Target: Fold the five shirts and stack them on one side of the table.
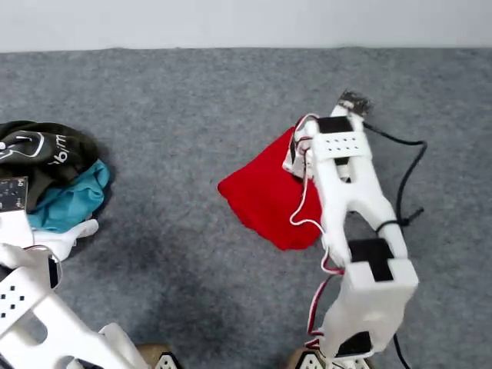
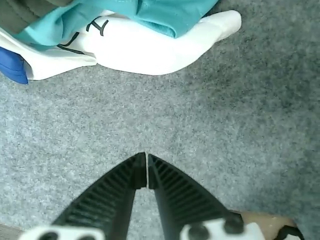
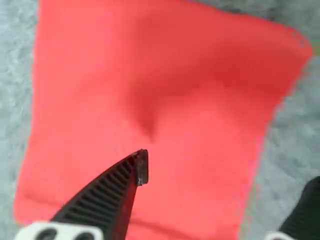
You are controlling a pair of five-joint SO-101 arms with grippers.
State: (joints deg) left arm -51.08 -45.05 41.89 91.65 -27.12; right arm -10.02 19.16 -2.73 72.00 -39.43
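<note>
A red shirt (image 1: 265,196) lies folded flat on the grey carpet right of centre. My right gripper (image 3: 226,176) hangs open just above the red shirt (image 3: 165,90), one black finger (image 3: 131,176) over the cloth and the other at the shirt's edge. At the table's left edge a pile holds a dark printed shirt (image 1: 46,150), a teal shirt (image 1: 73,196) and a white shirt (image 1: 65,234). My left gripper (image 2: 147,171) is shut on nothing, over bare carpet a short way from the white shirt (image 2: 150,47) and teal shirt (image 2: 150,12). A blue cloth (image 2: 12,65) peeks from under the white one.
Grey carpet (image 1: 169,254) covers the whole table, with open room between the pile and the red shirt. The right arm (image 1: 354,200) stretches from the front edge over the red shirt, a black cable (image 1: 411,165) looping beside it. The left arm (image 1: 31,307) sits at the front left corner.
</note>
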